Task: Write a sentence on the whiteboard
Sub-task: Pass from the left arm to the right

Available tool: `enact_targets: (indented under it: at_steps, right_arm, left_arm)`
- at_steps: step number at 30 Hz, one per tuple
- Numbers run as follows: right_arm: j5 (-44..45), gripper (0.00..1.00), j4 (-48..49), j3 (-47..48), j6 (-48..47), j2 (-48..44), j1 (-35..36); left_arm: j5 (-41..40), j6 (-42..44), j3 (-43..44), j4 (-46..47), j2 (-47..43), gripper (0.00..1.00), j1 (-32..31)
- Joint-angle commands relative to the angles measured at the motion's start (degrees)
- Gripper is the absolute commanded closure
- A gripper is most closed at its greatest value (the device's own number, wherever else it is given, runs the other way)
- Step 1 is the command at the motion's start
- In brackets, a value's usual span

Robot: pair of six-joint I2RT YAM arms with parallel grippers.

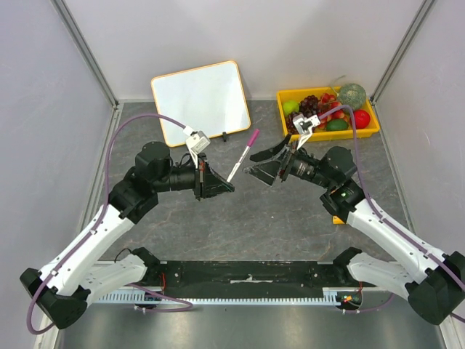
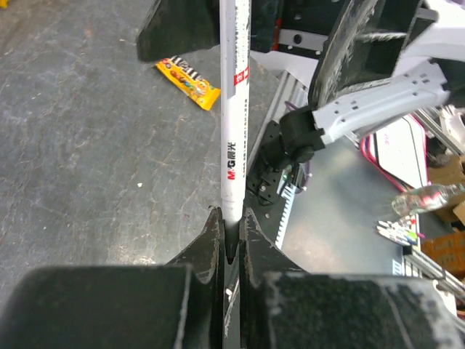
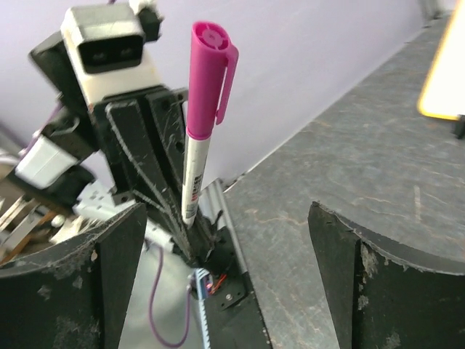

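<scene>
From above: clamps the left tool (image 1: 227, 185) on the lower end of a marker (image 1: 242, 155), pink cap raised toward the back. Spreads the right tool (image 1: 263, 163) wide just to the right of the marker, apart from it, holding nothing. Finds the whiteboard (image 1: 200, 98) at the back left of the bench (image 1: 254, 225), face plain white, beyond both tools and well apart from the marker. Places a yellow tray (image 1: 341, 136) of fruit at the back right, near the whiteboard but not touching it.

From the left wrist: pinches the marker (image 2: 234, 131) between narrow fingers (image 2: 211, 243), white barrel with red and black print running straight up the view. Shows a yellow sweet wrapper (image 2: 187, 81) lying flat on the grey bench (image 2: 87, 167), left of the barrel.

From the right wrist: frames the marker (image 3: 205, 102) between two widely parted fingers (image 3: 73, 283), neither touching it. Shows the left tool (image 3: 138, 160) gripping the white barrel well below the pink cap. Catches only an orange-framed corner of the whiteboard (image 3: 445, 65) at the right edge, far across the bench (image 3: 349, 160).
</scene>
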Motion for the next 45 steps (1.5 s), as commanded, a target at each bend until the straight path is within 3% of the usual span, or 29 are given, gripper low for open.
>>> enact_targets:
  at_steps: [1,4,9,13,22,28,33,36,38,40,43,45]
  right_arm:
    - [-12.43,0.02,11.02,2.32,4.72,1.35,0.04]
    - [-15.24,0.07,15.87,2.49,7.79,3.02,0.21]
    - [-16.83,0.27,21.59,1.88,12.19,4.43,0.3]
    - [-18.06,0.42,20.72,2.41,12.11,5.13,0.48]
    - [-22.1,0.45,9.21,4.43,4.82,5.31,0.39]
    - [-21.58,0.59,7.88,4.25,4.64,5.39,0.48]
    - [-21.93,0.76,8.41,4.17,5.08,5.39,0.48]
    - [-22.28,1.0,8.85,4.08,5.08,5.31,0.39]
    - [-22.19,1.0,9.46,3.73,4.99,4.96,0.39]
    - [-20.62,1.0,7.98,3.64,3.95,4.6,0.48]
    - [-15.53,1.0,-2.98,5.04,-2.72,4.08,0.3]
    - [-11.58,1.0,-9.05,5.66,-6.15,3.99,0.13]
  left_arm:
    - [7.32,5.52,5.38,-6.17,1.23,0.98,0.1]
    - [11.27,5.96,6.26,-6.17,1.85,0.98,0.11]
    - [16.2,6.57,6.62,-6.7,3.43,0.98,0.19]
    - [16.56,7.1,6.62,-7.31,3.26,0.98,0.19]
    - [17.43,8.86,7.15,-9.78,3.61,0.98,0.19]
    - [17.88,9.21,7.06,-10.04,3.35,0.98,0.19]
    - [17.97,9.48,7.06,-10.57,3.44,0.98,0.19]
    - [17.79,9.83,7.06,-11.01,3.7,0.98,0.19]
    - [17.18,9.83,6.97,-11.09,3.79,0.98,0.19]
    - [14.73,9.39,6.79,-11.27,3.87,0.74,0.02]
    - [8.24,7.9,5.92,-11.27,3.52,0.39,0.19]
    - [3.22,6.14,4.87,-11.1,3.87,0.28,0.28]
